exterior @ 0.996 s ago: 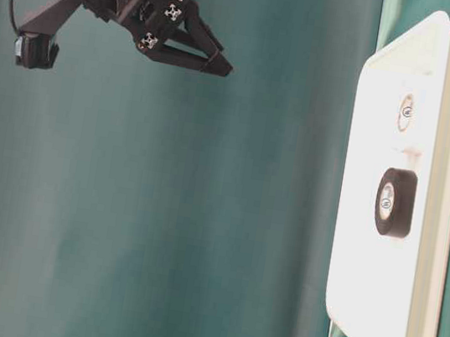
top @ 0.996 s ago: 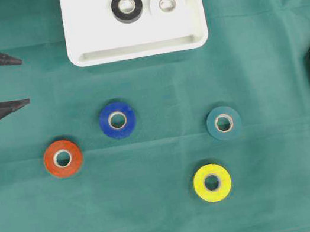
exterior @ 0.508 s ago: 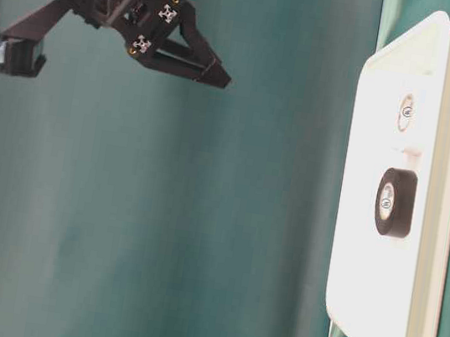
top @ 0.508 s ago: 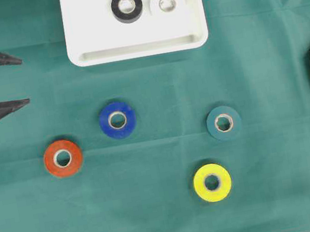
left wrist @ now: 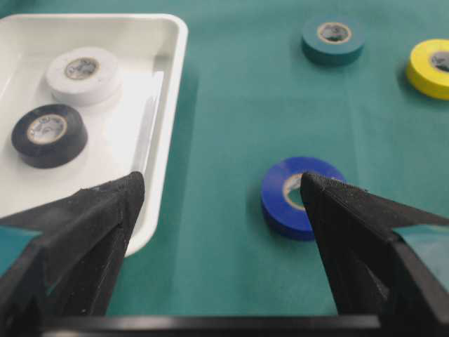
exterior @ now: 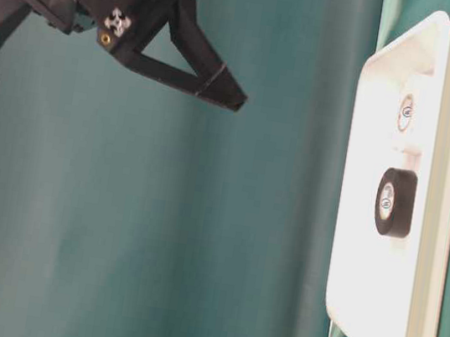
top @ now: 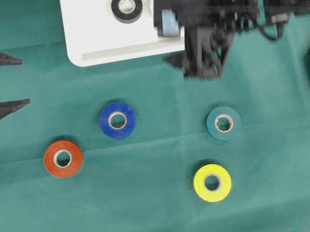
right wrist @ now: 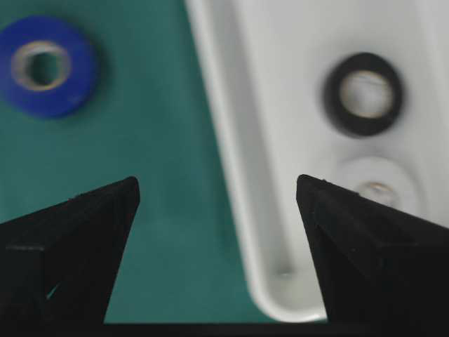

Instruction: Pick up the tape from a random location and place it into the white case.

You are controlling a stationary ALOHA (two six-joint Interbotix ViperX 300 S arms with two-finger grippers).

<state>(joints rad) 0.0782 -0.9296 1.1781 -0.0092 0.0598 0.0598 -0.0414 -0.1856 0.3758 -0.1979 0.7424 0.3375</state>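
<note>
Both your grippers gape wide and hold nothing: the left gripper [top: 23, 79] waits at the frame's left edge, the right gripper [top: 174, 45] overlaps the white case's [top: 93, 39] right end at upper centre. Your blue tape [top: 117, 120] lies mid-frame below it.

Green cloth [top: 160, 211]; white case [top: 88, 43]; tapes [top: 118, 120]

White case [top: 94, 42] with black [top: 126, 6] and white tape [left wrist: 82, 71]
</note>
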